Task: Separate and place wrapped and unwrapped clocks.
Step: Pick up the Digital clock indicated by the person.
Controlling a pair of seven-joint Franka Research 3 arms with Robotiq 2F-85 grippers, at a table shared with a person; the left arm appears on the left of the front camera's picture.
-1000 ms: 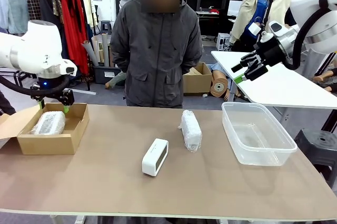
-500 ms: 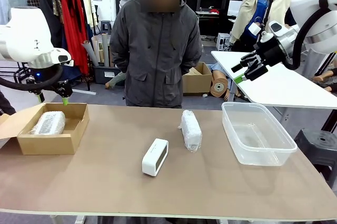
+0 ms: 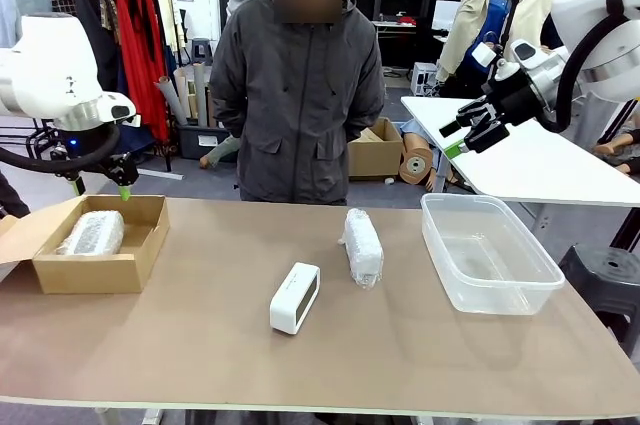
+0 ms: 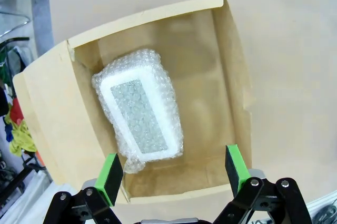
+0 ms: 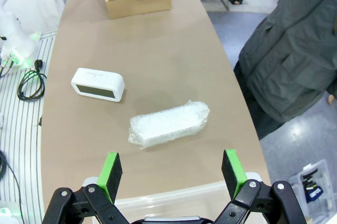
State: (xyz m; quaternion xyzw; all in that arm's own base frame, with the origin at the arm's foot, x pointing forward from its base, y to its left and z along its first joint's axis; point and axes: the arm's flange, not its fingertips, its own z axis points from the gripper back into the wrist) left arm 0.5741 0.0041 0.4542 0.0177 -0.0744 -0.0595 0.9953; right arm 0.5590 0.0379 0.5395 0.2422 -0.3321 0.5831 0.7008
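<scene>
Left claw (image 3: pixel 101 189), jaws apart and empty, hovers over the cardboard box (image 3: pixel 100 273) at the 9 o'clock end of the worktop (image 3: pixel 200 365). One wrapped clock (image 3: pixel 92 233) lies inside the box. Right claw (image 3: pixel 450 140), jaws apart and empty, hangs in the air near the clear tub (image 3: pixel 437 240) at 3 o'clock. The bare clock (image 3: pixel 295 297) stands near the centre. The second wrapped clock (image 3: pixel 363 245) lies near it at 1 o'clock, not touching. A person (image 3: pixel 295 95) stands at 12 o'clock.

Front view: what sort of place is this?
Likely a robot lab or workshop, not a home: a clothes rack, a floor box beside cardboard rolls, and a second white table.
</scene>
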